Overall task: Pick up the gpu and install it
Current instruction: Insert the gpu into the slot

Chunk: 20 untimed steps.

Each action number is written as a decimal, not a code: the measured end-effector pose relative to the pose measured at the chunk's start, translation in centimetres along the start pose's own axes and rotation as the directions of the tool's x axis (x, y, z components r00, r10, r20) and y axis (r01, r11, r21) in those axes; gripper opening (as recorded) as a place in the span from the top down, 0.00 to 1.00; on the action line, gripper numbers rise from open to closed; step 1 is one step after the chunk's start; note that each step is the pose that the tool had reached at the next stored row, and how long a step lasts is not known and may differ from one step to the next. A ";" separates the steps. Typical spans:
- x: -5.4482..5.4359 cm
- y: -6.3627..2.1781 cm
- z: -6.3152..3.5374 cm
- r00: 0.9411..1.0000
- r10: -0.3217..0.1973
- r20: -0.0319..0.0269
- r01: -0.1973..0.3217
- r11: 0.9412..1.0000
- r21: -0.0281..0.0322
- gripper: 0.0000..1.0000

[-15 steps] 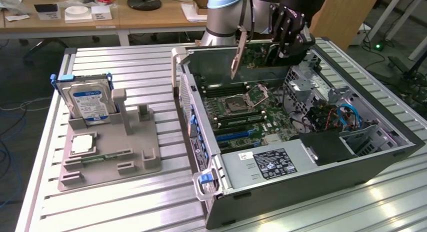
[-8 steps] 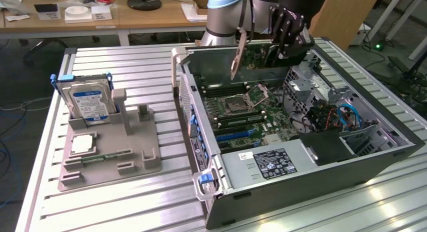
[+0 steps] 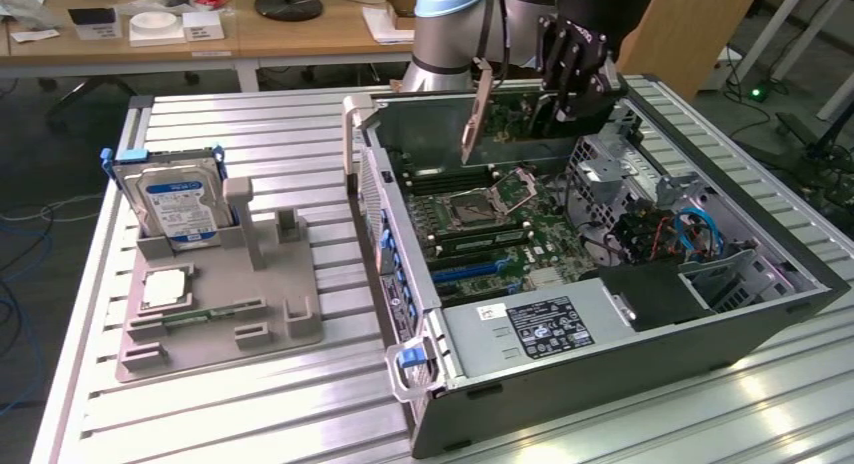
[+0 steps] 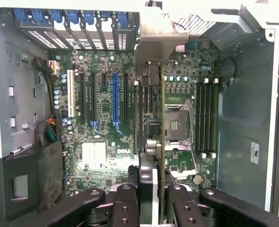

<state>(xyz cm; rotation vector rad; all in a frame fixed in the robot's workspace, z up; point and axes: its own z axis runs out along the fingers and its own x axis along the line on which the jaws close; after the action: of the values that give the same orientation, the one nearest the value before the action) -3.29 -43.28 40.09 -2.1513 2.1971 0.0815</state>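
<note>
Your pincer point(image 4: 153, 203) is partly closed, its fingers point(image 4: 175, 208) clamped on one end of the gpu point(image 4: 153, 127). The jaws are only as wide as the card is thick. The card hangs straight down from the grip, on edge, so from the wrist you look along its thin top edge.

From the exterior view the gpu point(image 3: 518, 119) is raised over the far end of the open computer case point(image 3: 601, 384). As far as I can judge, it is clear of the main board point(image 3: 534, 229) below and not seated in anything.

The card's long axis runs out ahead of the fingertips, from the gripped end to the metal bracket point(image 4: 153, 40) at the far end. That bracket end points toward the case wall carrying the row of blue clips point(image 4: 68, 16). The contact edge faces down, away from the pincer and toward the board.

The relation to watch is sideways. The long blue slot point(image 4: 115, 99) runs parallel to the card, so the heading already looks right. But the slot is not beneath the card: it lies off to one side of the card's flat face, with a black slot or two between. The processor socket point(image 4: 177, 125) sits just beside the card on the opposite face. The card is closer to the socket than to the blue slot.
</note>
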 end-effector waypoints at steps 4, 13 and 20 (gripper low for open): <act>0.0 0.00 0.02 1.000 0.000 -0.008 0.000 1.000 0.000 0.72; 0.0 0.00 0.13 1.000 0.000 -0.025 0.000 1.000 0.000 0.72; 0.0 0.01 0.35 1.000 0.000 -0.025 0.000 1.000 0.001 0.72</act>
<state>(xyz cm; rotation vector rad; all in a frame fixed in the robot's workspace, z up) -3.30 -43.28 39.74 -2.1642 2.2102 0.0539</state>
